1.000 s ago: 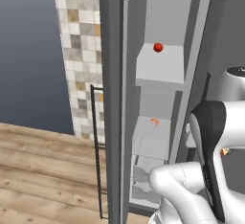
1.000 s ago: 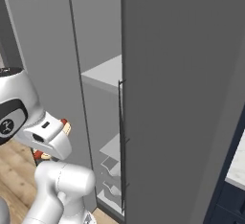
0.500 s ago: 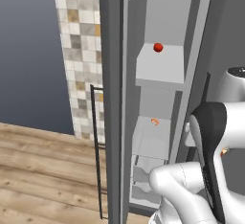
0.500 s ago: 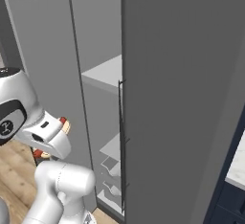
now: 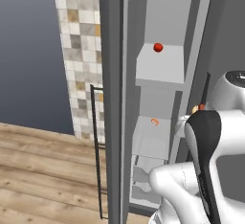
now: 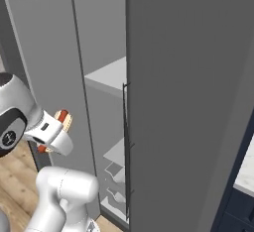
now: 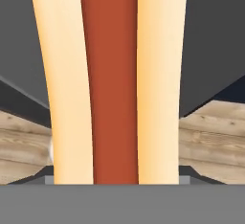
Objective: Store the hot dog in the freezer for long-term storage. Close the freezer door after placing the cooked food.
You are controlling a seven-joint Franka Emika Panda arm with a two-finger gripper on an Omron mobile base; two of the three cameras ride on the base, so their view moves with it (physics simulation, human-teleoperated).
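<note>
The hot dog (image 7: 110,79) ran the full height of the hand view, tan bun on either side of a red-orange sausage, so close to the lens that the robot was evidently carrying it; the fingertips themselves were hidden behind it, and whether they pinched the bun could only be judged, not seen. In the right base view the same bun (image 6: 63,119) poked out past the white hand, with the gripper (image 6: 57,127) held at mid-height in front of the inner face of the freezer door (image 6: 47,72). That door stood swung wide, its dark bar handle (image 5: 97,151) facing the tiled wall (image 5: 79,50) on the left, leaving the compartment exposed for loading.

Inside the freezer (image 5: 165,89), a pale upper shelf (image 5: 160,67) carried a small red round item (image 5: 158,48), and a small orange item (image 5: 154,121) lay on the shelf (image 5: 152,139) below it. Drawers or bins (image 5: 146,184) sat lower down, near the wooden floor (image 5: 43,170). The hot dog remained outside the cabinet, near its open front, apparently held lengthwise so it could slide in over a shelf edge. The likely remaining work was to reach it onto a free shelf, release it, then push the door shut. To the far right, a second tall grey panel (image 6: 193,102) stayed closed, with navy cabinetry (image 6: 243,196) beyond it.
</note>
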